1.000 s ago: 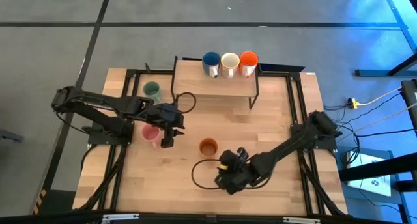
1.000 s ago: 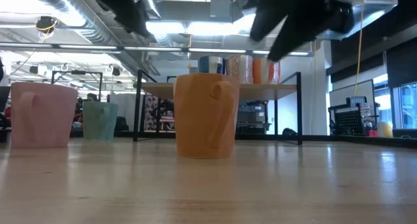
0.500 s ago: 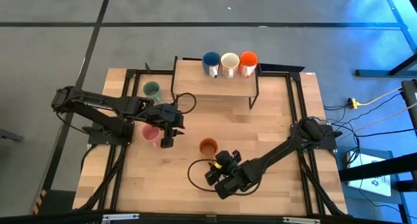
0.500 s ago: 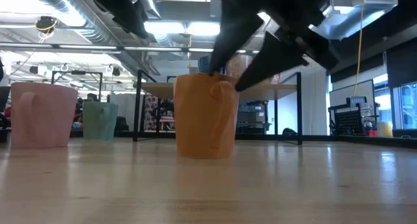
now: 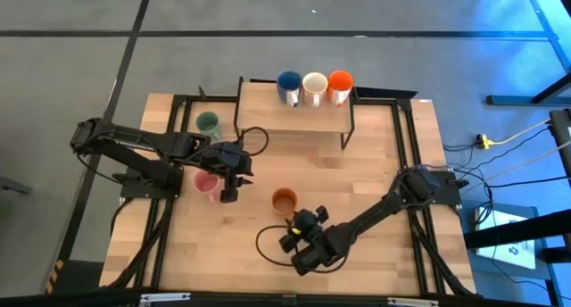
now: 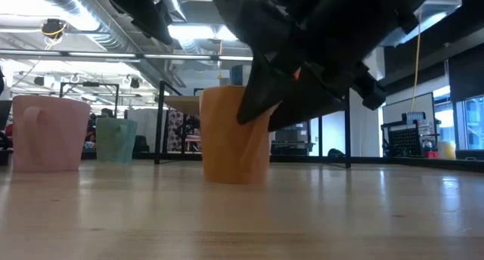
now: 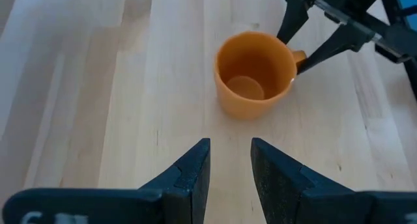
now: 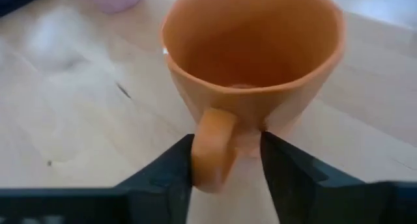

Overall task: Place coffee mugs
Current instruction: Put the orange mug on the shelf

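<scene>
Since a second ago our right hand (image 8: pixel 225 160) has lowered and shifted slightly from beside the mug and now straddles the handle of the darker orange-brown mug (image 5: pixel 285 201), its fingers (image 8: pixel 166 168) narrowing on either side of the loop but, as far as we can tell, not yet clamped. That mug stands upright in the middle of the counter, handle turned toward our right arm. Our left hand (image 7: pixel 230 160) hovers above and just beside the pink mug (image 5: pixel 206 183), fingers parted and holding nothing.

Three mugs already sit in a row on the raised shelf (image 5: pixel 268 111) at the far edge: blue (image 5: pixel 289 84), white (image 5: pixel 314 84) and bright orange-red (image 5: pixel 340 83). The green mug (image 5: pixel 208 124) waits on the counter left of the shelf.

We judge the step in hand to be the pickup of the orange-brown mug. Next we would close firmly on the handle, lift straight up so the mug does not swing, then carry it to the shelf, where free room remains beside the row.
</scene>
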